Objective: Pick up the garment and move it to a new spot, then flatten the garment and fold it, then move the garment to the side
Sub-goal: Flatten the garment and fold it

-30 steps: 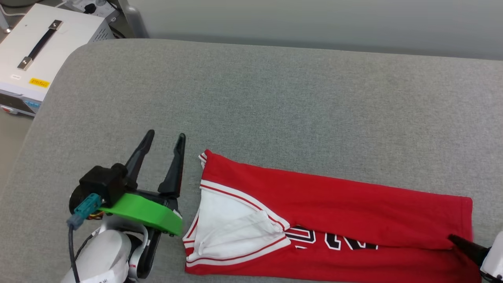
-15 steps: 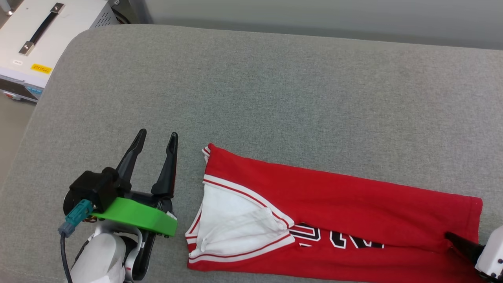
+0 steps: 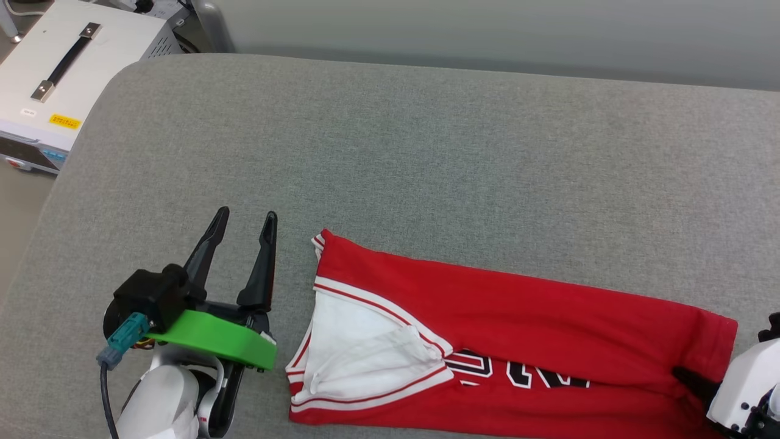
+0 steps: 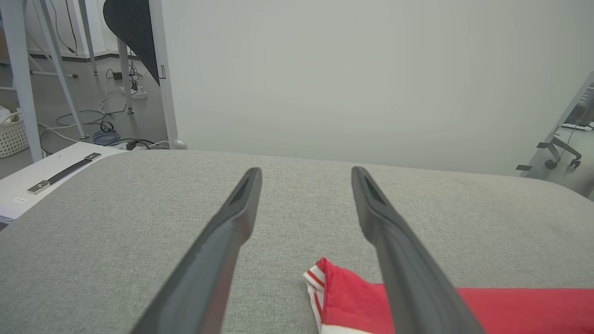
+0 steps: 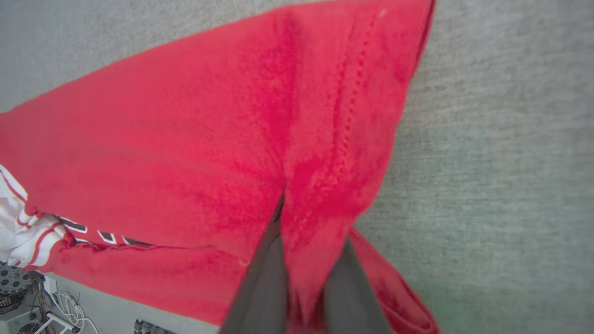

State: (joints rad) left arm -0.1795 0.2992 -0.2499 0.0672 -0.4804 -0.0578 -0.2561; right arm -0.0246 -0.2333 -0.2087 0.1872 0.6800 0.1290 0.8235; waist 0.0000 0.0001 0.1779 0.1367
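Pinching a raised fold of red cloth between its two dark fingers (image 5: 264, 273), the right tool (image 5: 312, 222) is clamped narrow on the hem end of the red jersey (image 5: 162, 139). The fabric is bunched up around the grip. In the head view the right tool (image 3: 691, 379) has its dark tip on that same hem corner. From there the jersey (image 3: 518, 317) stretches away toward the other arm as a long folded strip, lying flat on the grey bench (image 3: 396, 140). At the end farthest from the right tool, a white collar area (image 3: 359, 353) with red-and-white striped trim lies uppermost. Beside it, part of the black, white-edged lettering (image 3: 518, 373) shows below a folded-over red flap.

The left tool (image 3: 247, 214) has its fingers spread wide with nothing between them. It is just beside the collar end of the jersey and apart from it. In the left wrist view, a striped corner of the jersey (image 4: 343, 297) lies low between the left tool's (image 4: 306, 170) fingers, running on behind one of them. Beyond the left tool, past the bench's rounded edge, sits a white box (image 3: 61, 79) with a black handle.
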